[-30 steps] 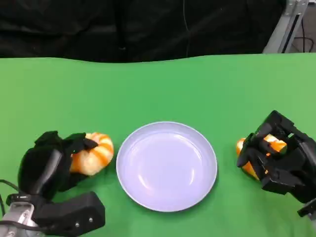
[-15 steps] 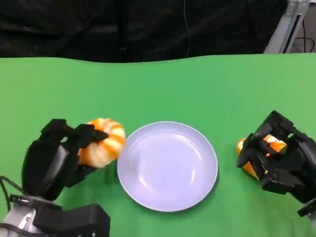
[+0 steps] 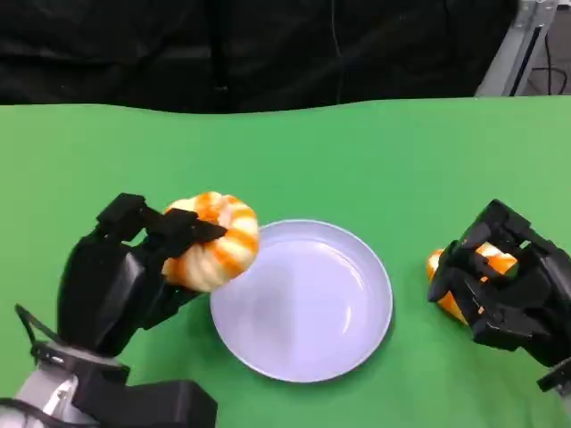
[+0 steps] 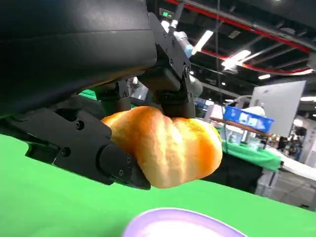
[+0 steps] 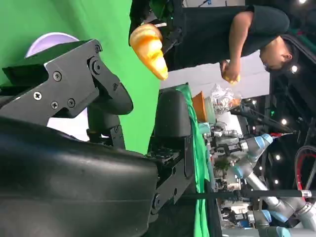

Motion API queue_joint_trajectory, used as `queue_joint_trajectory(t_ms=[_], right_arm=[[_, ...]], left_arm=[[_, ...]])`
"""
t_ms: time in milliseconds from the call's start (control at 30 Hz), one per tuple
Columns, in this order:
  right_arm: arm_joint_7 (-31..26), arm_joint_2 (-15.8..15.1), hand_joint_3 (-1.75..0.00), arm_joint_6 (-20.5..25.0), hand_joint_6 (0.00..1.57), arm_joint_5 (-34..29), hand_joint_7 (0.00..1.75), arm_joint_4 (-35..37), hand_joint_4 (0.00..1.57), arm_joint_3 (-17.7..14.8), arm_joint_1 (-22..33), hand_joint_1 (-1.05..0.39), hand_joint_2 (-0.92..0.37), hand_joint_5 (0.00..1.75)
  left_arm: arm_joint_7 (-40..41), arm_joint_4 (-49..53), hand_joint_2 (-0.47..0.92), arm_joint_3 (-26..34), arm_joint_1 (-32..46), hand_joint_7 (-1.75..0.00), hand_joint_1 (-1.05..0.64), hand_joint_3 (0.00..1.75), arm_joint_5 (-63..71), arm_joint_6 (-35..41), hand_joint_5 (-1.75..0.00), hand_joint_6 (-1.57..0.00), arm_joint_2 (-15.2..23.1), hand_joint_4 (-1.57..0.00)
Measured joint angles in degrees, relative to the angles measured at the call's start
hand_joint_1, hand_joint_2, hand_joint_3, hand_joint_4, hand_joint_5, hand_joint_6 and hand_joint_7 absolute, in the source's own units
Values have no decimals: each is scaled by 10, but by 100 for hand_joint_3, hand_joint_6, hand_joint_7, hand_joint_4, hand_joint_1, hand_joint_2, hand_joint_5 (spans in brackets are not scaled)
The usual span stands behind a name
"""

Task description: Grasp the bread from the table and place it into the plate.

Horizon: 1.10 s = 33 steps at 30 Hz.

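The bread (image 3: pixel 214 241), a round orange roll with pale stripes, is in the air, held by the left hand (image 3: pixel 120 272). In the head view it sits at the left edge of the plate (image 3: pixel 352 343), partly over the rim, and the black fingers (image 3: pixel 183 230) are wrapped over its top and its left side. In the left wrist view the bread (image 4: pixel 165 145) is clearly lifted: it hangs above the green table (image 4: pixel 44 197), with a finger (image 4: pixel 84 148) pressed against its side and other fingers above it, and the plate (image 4: pixel 182 226) rim shows just under it. The left hand (image 4: pixel 98 89) is closed around the bread.

The plate is pale lilac, round and shallow, and it lies flat on the green table (image 3: pixel 303 152) between the 2 hands. Nothing lies inside it.

On the right side, the right hand (image 3: pixel 500 285) is held above the table, well apart from the plate. Its fingers are curled over a second orange bread (image 3: pixel 486 263), which lies on the table beneath them. I cannot tell if this hand really grips the second bread or only covers it.

In the right wrist view the right hand (image 5: pixel 94 133) is a large black shell with fingers, and behind it the plate (image 5: pixel 52 42) and the bread (image 5: pixel 148 49) show small. A person (image 5: pixel 232 34) in dark clothes stands behind the table. Behind the table in the head view hangs a black curtain (image 3: pixel 223 45).
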Motion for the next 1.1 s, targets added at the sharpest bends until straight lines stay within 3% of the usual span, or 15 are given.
queue_joint_trajectory(t_ms=[200,567,1100], right_arm=[[0,0,-118,-6,38,0,160,0,50,0,0,5,-59,175],[-2,2,-117,-6,38,0,159,0,48,1,0,7,-61,175],[-9,4,-118,-8,38,-3,160,0,48,2,0,7,-61,175]], left_arm=[[-19,-4,90,-11,-8,-93,-10,5,5,-12,-135,-79,-17,-66],[-48,45,90,-39,-45,-83,-9,2,5,-38,-133,-84,-54,-67],[-61,141,92,-64,-79,-93,-11,5,0,-83,-135,-74,-89,-61]])
